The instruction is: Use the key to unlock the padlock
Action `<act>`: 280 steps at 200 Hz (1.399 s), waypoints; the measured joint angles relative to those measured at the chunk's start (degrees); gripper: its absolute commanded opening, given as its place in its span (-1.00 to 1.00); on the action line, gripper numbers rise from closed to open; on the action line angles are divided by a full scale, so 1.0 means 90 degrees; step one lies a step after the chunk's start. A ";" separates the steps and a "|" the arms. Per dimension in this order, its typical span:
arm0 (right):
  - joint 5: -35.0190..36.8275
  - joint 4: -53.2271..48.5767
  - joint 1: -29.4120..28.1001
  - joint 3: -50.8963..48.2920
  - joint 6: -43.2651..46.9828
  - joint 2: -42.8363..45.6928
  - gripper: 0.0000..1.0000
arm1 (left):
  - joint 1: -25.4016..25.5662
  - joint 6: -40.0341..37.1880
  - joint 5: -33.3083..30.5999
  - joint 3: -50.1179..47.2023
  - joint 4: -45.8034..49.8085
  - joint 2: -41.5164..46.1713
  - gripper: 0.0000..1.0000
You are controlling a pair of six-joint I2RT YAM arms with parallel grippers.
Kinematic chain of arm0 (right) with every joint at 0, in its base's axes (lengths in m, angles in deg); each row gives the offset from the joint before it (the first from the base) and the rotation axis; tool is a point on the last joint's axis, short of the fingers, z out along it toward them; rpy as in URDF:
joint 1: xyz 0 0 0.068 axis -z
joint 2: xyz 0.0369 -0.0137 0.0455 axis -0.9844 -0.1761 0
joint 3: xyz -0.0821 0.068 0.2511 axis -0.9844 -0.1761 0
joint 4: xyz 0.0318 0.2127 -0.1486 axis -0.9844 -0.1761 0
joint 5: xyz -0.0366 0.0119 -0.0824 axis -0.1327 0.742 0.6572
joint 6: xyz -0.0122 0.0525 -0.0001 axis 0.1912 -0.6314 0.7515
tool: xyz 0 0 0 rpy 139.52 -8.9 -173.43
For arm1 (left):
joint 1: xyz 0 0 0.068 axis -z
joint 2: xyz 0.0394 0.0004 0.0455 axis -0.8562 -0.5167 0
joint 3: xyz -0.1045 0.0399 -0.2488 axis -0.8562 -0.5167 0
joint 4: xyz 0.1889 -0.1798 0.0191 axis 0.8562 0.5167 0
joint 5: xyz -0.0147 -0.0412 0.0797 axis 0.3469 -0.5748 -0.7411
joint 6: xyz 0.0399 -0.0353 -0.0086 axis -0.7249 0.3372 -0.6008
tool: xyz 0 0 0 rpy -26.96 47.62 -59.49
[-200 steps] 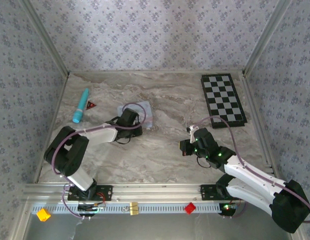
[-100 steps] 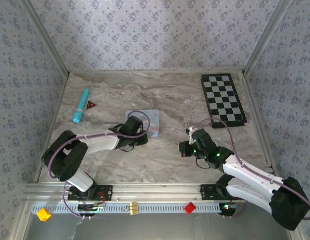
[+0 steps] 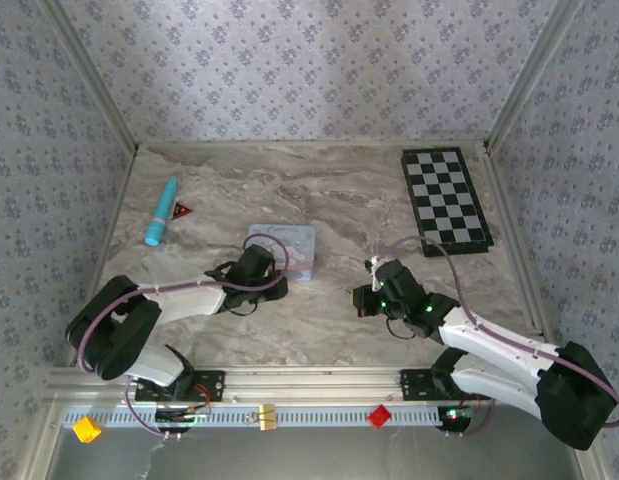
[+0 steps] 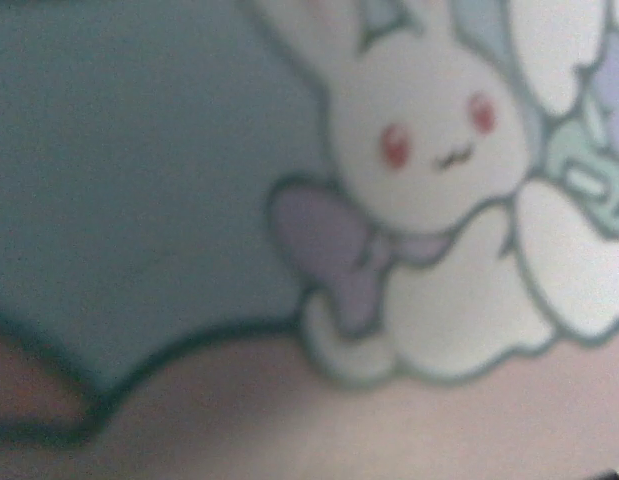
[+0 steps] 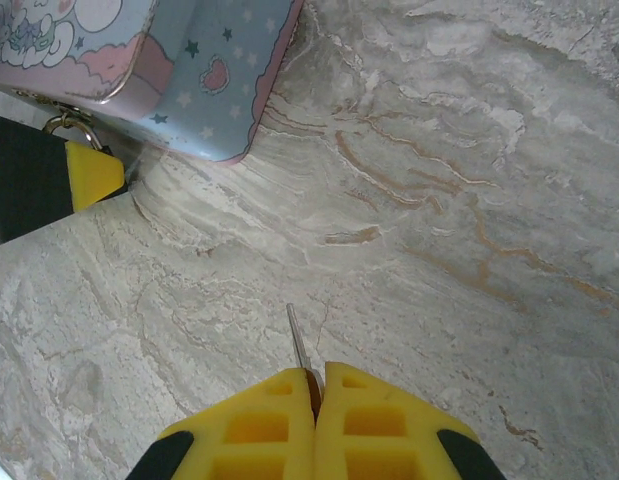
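Right claw (image 5: 317, 376) clenched on my thin metal key (image 5: 298, 338).
Bunny-print tin (image 3: 294, 242) on veined marble surface (image 3: 319, 200); left claw (image 3: 274, 268), I cannot tell its grip.

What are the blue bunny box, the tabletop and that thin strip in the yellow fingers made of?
Box: likely painted tin, glossy print, rolled pink edge. Tabletop: marble or marble-look laminate, veined beige, matte; unclear which. Strip: bare grey metal, thin, slightly shiny, probably the key.
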 measured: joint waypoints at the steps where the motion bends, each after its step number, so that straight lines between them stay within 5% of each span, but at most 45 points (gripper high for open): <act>1: 0.0002 0.0002 -0.0002 0.0000 0.0000 0.0000 -1.00 | 0.0000 0.0005 0.0000 -0.0010 -0.0007 0.0007 -0.26; 60: 0.0075 0.0039 -0.0078 0.0000 -0.0019 0.0002 -1.00 | 0.0024 0.0034 -0.0153 -0.0313 -0.0505 0.0136 -0.24; 146: 0.0124 0.0039 -0.0102 0.0000 -0.0024 0.0039 -1.00 | 0.0061 0.0034 -0.0216 -0.0464 -0.0984 0.0214 -0.53; 167: 0.0126 0.0039 -0.0104 0.0000 -0.0024 0.0039 -1.00 | 0.0117 0.0015 -0.0318 -0.0469 -0.0918 0.0321 -0.31; 266: 0.0143 0.0039 -0.0131 0.0000 -0.0044 0.0051 -1.00 | 0.0206 0.0204 -0.0641 -0.0469 -0.0668 0.0238 -0.24; 280: 0.0143 0.0039 -0.0131 0.0000 -0.0044 0.0061 -1.00 | 0.0219 0.0204 -0.0665 -0.0464 -0.0736 0.0160 -0.10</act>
